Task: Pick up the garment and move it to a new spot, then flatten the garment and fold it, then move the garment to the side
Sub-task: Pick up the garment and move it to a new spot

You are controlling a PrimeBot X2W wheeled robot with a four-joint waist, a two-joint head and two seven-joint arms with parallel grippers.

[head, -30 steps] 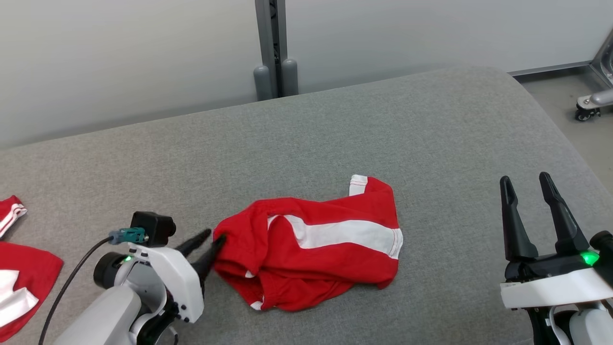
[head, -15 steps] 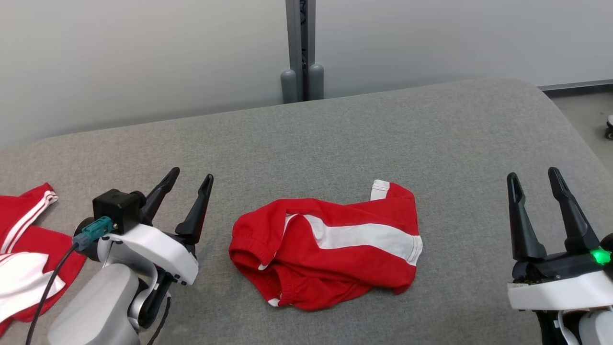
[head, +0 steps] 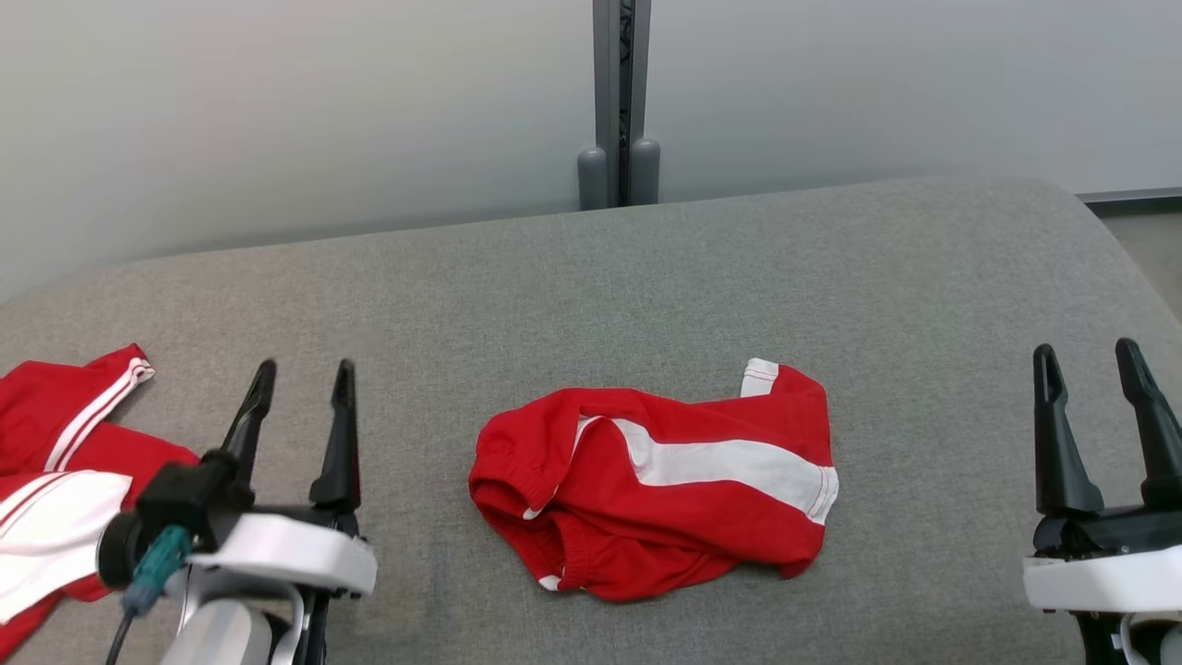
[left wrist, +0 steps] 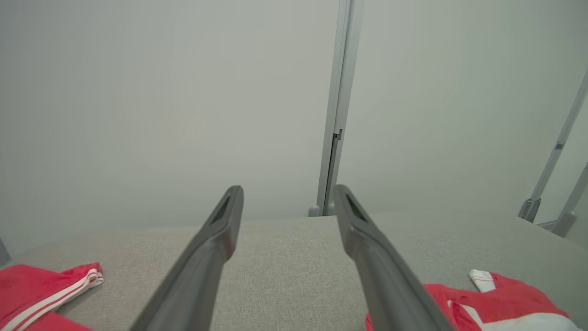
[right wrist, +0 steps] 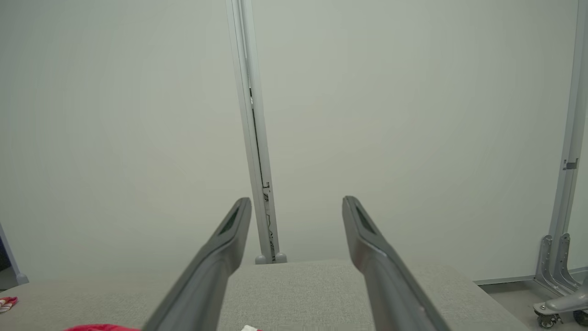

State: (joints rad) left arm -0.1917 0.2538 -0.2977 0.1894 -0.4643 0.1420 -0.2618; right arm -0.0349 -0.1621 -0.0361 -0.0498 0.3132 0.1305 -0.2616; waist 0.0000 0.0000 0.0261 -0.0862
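The garment [head: 665,480], red with a broad white stripe, lies crumpled in a loose heap in the middle of the grey padded surface [head: 646,277]. My left gripper [head: 305,368] stands open to its left, well apart from it, fingers pointing away from me and holding nothing. My right gripper [head: 1085,348] is open at the far right, also clear of the cloth. In the left wrist view the left gripper [left wrist: 287,188] has empty space between its fingers, with the garment [left wrist: 505,299] at lower right. The right gripper [right wrist: 296,200] is empty too, the garment's edge [right wrist: 101,328] just showing below.
Another red and white cloth [head: 55,462] lies at the surface's left edge, close beside my left arm; it also appears in the left wrist view [left wrist: 36,289]. A grey post [head: 619,92] and pale wall stand behind. The surface rounds off at the right, with floor beyond.
My left gripper let go of the garment's left edge, opened wide and drew back to the left, turning to point forward. The head camera shifted. The right gripper stayed open.
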